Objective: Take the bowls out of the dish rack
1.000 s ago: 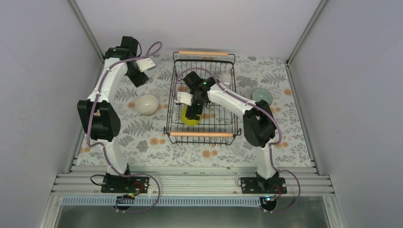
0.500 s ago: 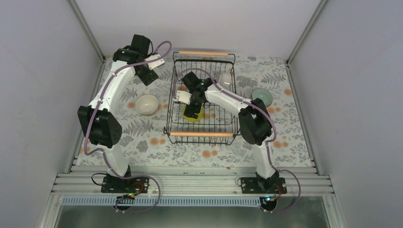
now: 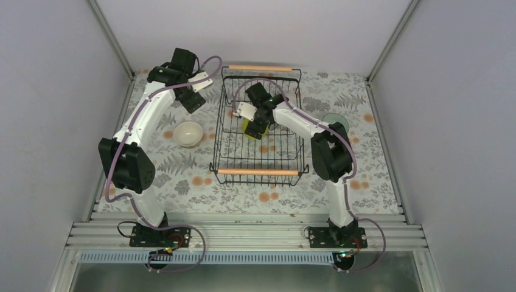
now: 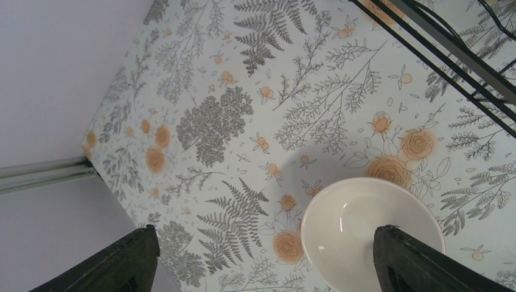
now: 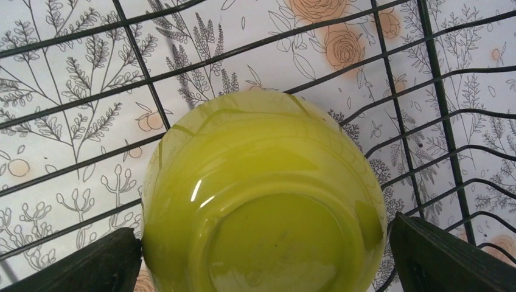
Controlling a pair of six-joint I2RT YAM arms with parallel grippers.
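The black wire dish rack (image 3: 258,172) with two wooden handles stands mid-table. My right gripper (image 3: 255,126) is inside it, open around a yellow-green bowl (image 3: 249,128). In the right wrist view the bowl (image 5: 261,182) fills the gap between my fingers (image 5: 91,264), underside towards the camera, above the rack wires (image 5: 140,61). My left gripper (image 3: 196,103) is open and empty above the table left of the rack. A white bowl (image 3: 188,133) sits on the cloth below it, and also shows in the left wrist view (image 4: 359,225).
A teal bowl (image 3: 336,121) sits on the cloth right of the rack, partly behind the right arm. A pale see-through item (image 3: 288,100) stands in the rack's far right corner. The rack's wires (image 4: 450,55) edge the left wrist view. Grey walls enclose the table.
My right gripper has moved the yellow-green bowl towards the rack's far side. My left gripper has swung right, towards the rack's far left corner.
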